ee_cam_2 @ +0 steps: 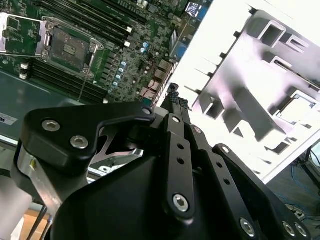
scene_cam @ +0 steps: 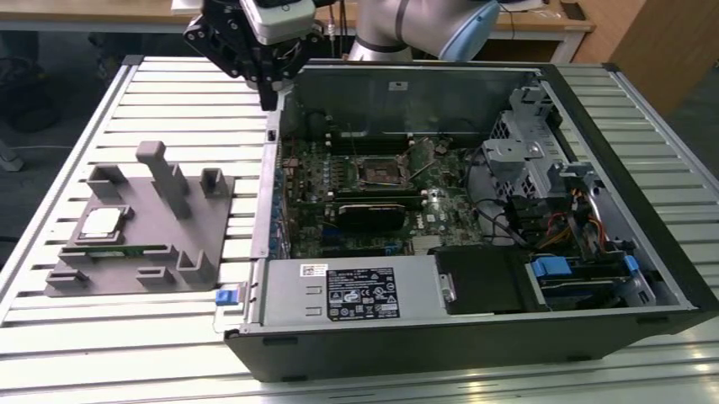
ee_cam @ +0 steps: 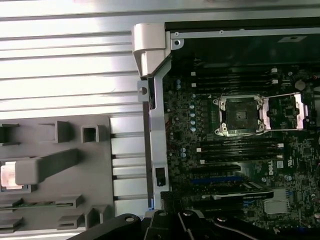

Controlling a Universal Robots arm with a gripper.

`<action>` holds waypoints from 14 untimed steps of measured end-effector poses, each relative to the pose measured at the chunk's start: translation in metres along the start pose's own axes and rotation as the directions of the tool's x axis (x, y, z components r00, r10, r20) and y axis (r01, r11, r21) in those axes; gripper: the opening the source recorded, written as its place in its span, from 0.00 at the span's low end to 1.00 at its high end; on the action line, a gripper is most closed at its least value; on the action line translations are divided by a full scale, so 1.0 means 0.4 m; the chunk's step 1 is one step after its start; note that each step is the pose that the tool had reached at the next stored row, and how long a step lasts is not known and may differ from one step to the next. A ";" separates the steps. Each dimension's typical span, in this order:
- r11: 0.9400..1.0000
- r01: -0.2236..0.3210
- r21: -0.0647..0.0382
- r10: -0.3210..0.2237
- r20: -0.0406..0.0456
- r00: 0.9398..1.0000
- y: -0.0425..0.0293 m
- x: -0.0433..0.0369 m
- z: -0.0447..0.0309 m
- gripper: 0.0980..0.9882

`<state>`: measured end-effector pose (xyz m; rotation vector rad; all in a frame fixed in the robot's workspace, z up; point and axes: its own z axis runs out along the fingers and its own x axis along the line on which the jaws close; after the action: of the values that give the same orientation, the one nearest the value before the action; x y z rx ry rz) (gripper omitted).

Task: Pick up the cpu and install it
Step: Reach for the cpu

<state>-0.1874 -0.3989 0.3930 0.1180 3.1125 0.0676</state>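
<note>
The cpu (scene_cam: 101, 223), a small square chip with a silver top, lies flat in a recess of the grey fixture (scene_cam: 168, 244) on the exterior view's left. In the first wrist view the cpu (ee_cam: 7, 176) is half hidden behind a grey post. My gripper (scene_cam: 269, 99) hangs high over the far left corner of the open computer case, well away from the cpu. Its black fingers (ee_cam_2: 172, 97) meet at the tip with nothing between them. The motherboard's socket (scene_cam: 382, 171) (ee_cam: 239, 116) (ee_cam_2: 67, 45) stands open and bare, its metal frame swung aside.
The case's left wall (ee_cam: 154, 150) runs between the fixture and the motherboard. A green memory stick (scene_cam: 113, 250) lies in the fixture near the cpu, and tall grey posts (scene_cam: 168, 181) rise beside it. A drive cage (scene_cam: 528, 160) and cables crowd the case's right side.
</note>
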 end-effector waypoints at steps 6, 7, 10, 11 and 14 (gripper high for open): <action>1.000 0.000 0.000 0.000 0.000 1.000 -0.001 0.015 0.000 0.01; 1.000 0.000 0.000 0.000 0.000 1.000 -0.001 0.017 0.000 0.01; 1.000 0.000 0.000 0.000 0.000 1.000 -0.002 0.024 0.000 0.01; 1.000 0.000 0.000 0.000 0.000 1.000 -0.002 0.026 -0.001 0.01; 1.000 0.000 0.000 0.000 0.000 1.000 -0.002 0.032 -0.001 0.01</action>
<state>-0.2003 -0.3990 0.3928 0.1179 3.1125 0.0677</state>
